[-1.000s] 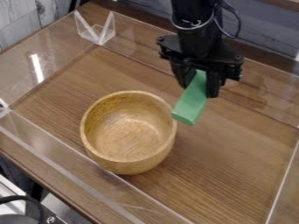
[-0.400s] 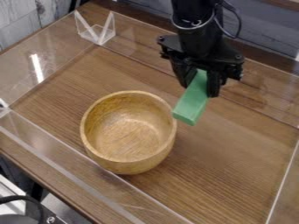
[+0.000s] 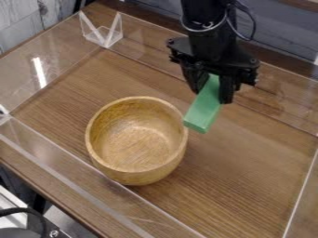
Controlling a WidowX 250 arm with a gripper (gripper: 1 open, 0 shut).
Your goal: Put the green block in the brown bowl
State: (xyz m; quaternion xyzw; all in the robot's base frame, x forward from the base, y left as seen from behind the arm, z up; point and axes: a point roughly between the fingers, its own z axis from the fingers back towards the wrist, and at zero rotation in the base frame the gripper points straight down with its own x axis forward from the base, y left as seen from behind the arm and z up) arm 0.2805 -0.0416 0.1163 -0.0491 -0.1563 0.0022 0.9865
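Observation:
The green block [image 3: 203, 110] hangs tilted in the air, its upper end clamped between the black fingers of my gripper [image 3: 214, 84], which is shut on it. The block's lower end points down and left, just right of the brown bowl [image 3: 137, 139]. That round wooden bowl sits on the tabletop in the lower middle of the view, with nothing inside it. The gripper stands above and to the right of the bowl's rim.
Clear acrylic walls [image 3: 37, 70] fence the wooden tabletop [image 3: 248, 177] on all sides. A small clear plastic stand [image 3: 102, 30] sits at the back left corner. Bare wood lies to the right of the bowl and in front of the arm.

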